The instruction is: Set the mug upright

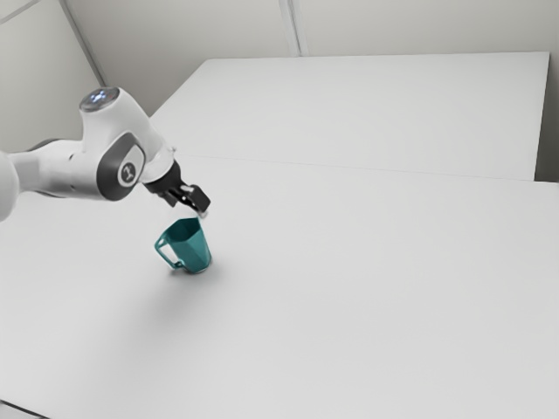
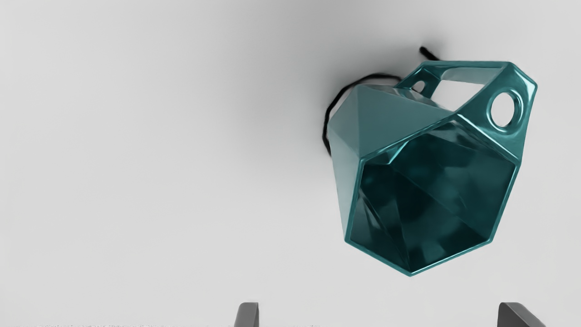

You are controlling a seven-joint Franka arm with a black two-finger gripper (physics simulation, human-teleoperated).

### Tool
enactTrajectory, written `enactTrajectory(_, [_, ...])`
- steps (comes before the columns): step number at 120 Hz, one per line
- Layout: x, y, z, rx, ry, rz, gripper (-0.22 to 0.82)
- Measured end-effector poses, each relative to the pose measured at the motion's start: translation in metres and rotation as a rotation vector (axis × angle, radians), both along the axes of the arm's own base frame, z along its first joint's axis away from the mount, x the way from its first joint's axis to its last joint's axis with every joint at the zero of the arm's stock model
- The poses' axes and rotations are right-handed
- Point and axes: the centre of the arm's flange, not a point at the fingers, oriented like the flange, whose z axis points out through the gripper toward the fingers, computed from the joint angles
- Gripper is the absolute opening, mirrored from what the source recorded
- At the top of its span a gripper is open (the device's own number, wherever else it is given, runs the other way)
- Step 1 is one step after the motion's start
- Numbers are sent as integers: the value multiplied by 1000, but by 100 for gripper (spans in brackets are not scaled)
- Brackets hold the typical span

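Observation:
The teal faceted mug is on the white table with its mouth facing up and its body leaning a little toward the exterior view's left, handle on that same side. Whether its base rests flat, I cannot tell. My gripper is just above the mug's rim. In the wrist view the mug shows its dark hollow inside and angular handle, and the gripper has its two fingers wide apart with nothing held between them. A gap separates both fingertips from the rim.
The white tabletop stretches around the mug, with a thin seam across it. Pale wall panels rise behind the table's far edge. The arm comes in from the exterior view's left.

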Motion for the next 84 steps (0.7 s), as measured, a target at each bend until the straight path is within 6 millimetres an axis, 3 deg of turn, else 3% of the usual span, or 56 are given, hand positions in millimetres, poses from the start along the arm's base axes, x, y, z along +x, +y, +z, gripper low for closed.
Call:
enactTrajectory(32, [17, -15, 66, 4, 22, -29, 60])
enactTrajectory(84, [33, -36, 119, 18, 111, -70, 60])
